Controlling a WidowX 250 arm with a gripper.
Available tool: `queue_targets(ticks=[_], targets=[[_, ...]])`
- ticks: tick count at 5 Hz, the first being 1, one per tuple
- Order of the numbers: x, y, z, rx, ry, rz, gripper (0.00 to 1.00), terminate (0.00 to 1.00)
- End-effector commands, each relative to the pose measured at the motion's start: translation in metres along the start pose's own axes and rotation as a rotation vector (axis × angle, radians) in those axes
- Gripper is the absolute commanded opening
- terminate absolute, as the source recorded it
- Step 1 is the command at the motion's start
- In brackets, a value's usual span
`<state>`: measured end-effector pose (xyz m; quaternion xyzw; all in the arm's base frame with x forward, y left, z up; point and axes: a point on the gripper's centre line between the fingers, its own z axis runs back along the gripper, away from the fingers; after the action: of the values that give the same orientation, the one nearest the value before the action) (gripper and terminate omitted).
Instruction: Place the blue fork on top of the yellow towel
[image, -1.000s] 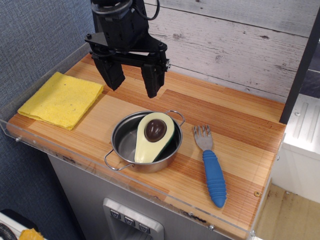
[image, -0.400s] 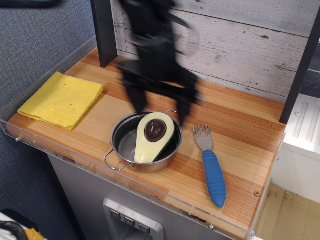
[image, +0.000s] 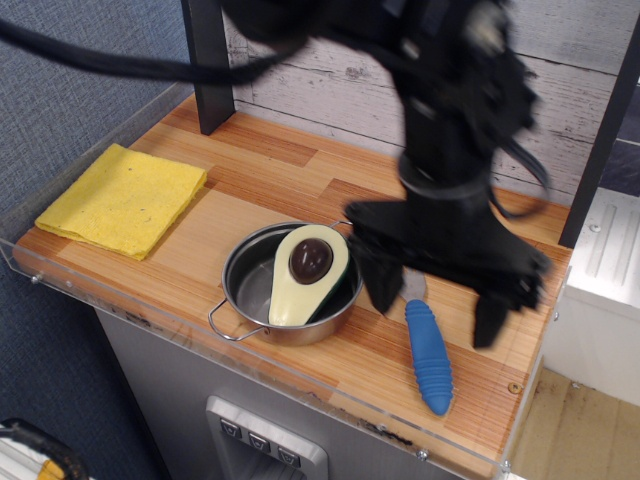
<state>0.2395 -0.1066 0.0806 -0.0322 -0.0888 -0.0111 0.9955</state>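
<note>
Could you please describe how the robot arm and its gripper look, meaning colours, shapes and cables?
The arm is matte black and bulky, blurred here. Its black gripper has a wide crossbar ending in two thick, tapered, wedge-shaped fingers. Black cables trail from the upper arm toward the left edge. No markings are readable.

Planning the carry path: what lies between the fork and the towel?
In the only view, a steel pot holding an avocado half sits between the fork and the towel; otherwise bare wood.

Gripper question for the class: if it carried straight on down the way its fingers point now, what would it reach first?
Most likely the blue fork: the open gripper points down with its fingers on either side of the handle. Its height above the fork is unclear from this one view.
</note>
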Motion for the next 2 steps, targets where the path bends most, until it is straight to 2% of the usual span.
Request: queue_targets(ticks=[1,2], targets=[[-0.004,-0.004,-0.027,-0.031,-0.001,0.03,1.0,0.0],[-0.005,0.002,-0.042,-0.023,0.008,0.029,1.0,0.0]])
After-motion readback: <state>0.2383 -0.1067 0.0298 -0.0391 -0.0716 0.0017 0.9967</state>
